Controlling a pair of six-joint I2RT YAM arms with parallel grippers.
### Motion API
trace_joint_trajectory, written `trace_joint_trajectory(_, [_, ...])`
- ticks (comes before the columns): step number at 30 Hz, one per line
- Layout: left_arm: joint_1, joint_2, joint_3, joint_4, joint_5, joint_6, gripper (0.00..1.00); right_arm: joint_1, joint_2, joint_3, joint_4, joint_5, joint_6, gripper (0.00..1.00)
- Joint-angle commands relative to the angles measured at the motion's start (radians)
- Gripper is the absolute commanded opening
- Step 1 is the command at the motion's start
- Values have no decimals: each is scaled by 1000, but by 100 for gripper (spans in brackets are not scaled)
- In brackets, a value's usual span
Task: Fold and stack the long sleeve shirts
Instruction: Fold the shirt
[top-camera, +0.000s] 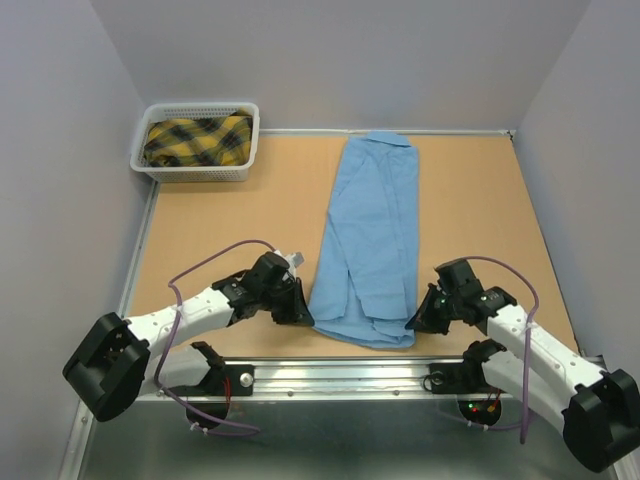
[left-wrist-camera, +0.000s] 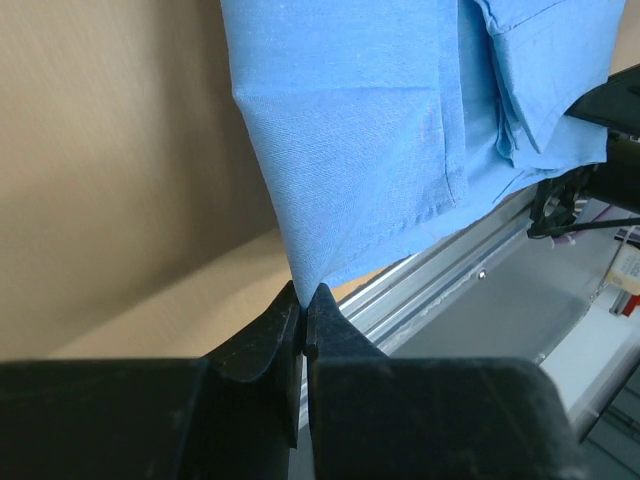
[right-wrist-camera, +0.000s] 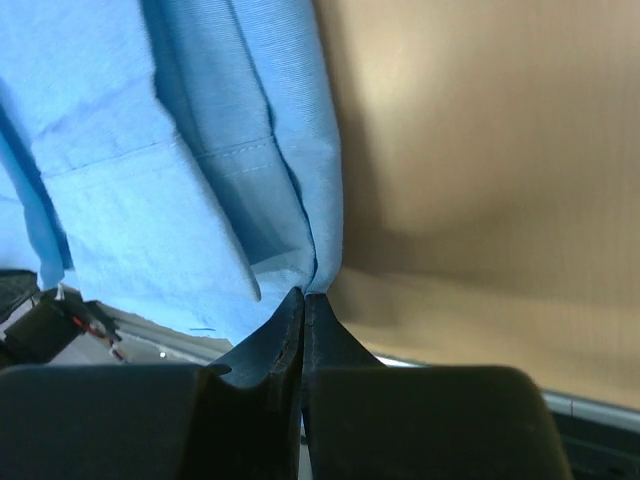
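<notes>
A light blue long sleeve shirt (top-camera: 370, 235) lies as a long narrow strip down the middle of the table, collar at the far end. My left gripper (top-camera: 300, 312) is shut on its near left corner; the left wrist view shows the shirt (left-wrist-camera: 360, 140) pinched at the tips of my left gripper (left-wrist-camera: 304, 296). My right gripper (top-camera: 418, 322) is shut on the near right corner. In the right wrist view the shirt (right-wrist-camera: 160, 180) runs into the closed tips of my right gripper (right-wrist-camera: 304, 298). A second shirt, yellow and black plaid (top-camera: 197, 141), lies in the basket.
A white plastic basket (top-camera: 196, 172) stands at the far left corner. The metal rail (top-camera: 340, 372) of the table's near edge runs just below the shirt's hem. Grey walls close in both sides and the back.
</notes>
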Motion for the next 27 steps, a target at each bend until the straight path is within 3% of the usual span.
trace_joint_trajectory(1, [-4,-57,13,-105,-4,35,0,3,-8,104,-124,-31,-50,1])
trace_joint_trajectory(14, [5,-12,223,-175,-53,85,0,3,146,343,-166,3,-113,1])
trace_joint_trajectory(20, [79,79,310,-144,-51,139,0,-15,238,449,-177,85,-161,1])
trace_joint_trajectory(27, [166,206,425,-106,21,188,0,-109,382,577,-158,43,-223,1])
